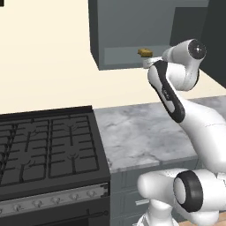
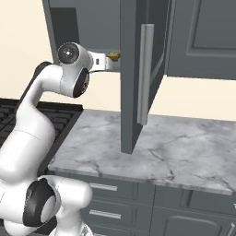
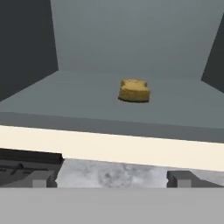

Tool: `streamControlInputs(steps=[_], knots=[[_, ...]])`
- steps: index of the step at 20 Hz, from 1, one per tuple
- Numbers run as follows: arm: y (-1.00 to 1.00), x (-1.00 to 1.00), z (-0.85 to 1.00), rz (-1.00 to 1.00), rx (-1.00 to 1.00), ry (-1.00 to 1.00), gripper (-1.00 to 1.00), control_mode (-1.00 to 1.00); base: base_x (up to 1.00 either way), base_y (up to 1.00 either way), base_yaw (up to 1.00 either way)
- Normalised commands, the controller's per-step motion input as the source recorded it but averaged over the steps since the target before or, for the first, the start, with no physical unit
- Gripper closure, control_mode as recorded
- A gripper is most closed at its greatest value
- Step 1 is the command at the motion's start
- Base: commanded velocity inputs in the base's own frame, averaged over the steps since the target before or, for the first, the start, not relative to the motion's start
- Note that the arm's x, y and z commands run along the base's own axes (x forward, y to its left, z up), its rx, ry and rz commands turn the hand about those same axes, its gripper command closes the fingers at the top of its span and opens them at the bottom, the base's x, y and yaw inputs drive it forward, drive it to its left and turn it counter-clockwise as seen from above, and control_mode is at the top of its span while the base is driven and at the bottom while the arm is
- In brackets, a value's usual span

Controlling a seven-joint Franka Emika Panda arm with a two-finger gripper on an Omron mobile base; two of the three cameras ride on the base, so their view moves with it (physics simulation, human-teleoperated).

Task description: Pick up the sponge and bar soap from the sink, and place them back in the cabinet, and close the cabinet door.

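Sponge (image 3: 134,90) sits loose on the cabinet (image 1: 115,56) shelf, gripper (image 3: 112,178) just outside it, jaws wide and empty. I'd guess soap's next, so back to the sink.

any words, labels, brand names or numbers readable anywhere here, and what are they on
None: no text, label, brand or number can be read in any view.
The sponge on the cabinet shelf is plain.
The cabinet door and its bar handle carry no marking.
The stove knobs are too small to show any marks.
The marble counter has only veining.
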Motion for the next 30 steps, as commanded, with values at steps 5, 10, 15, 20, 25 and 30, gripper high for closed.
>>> streamControlInputs(steps=[5,10,15,20,25,30], knots=[[0.00,-0.52,0.00,-0.01,0.00,0.05,-1.00,-1.00,0.00,0.00,0.00],[0.03,-0.47,0.00,-0.03,-0.02,0.07,-1.00,-1.00,0.00,0.00,0.00],[0.02,-0.43,0.00,-0.06,0.00,0.05,-1.00,-1.00,0.00,0.00,0.00],[0.01,-0.50,-0.06,-0.02,0.00,0.02,-1.00,-1.00,0.00,0.00,0.00],[0.03,-0.44,-0.17,0.00,0.00,0.01,-1.00,-1.00,0.00,0.00,0.00],[0.11,-0.22,-0.18,0.00,0.00,0.02,-1.00,-1.00,0.00,0.00,0.00]])
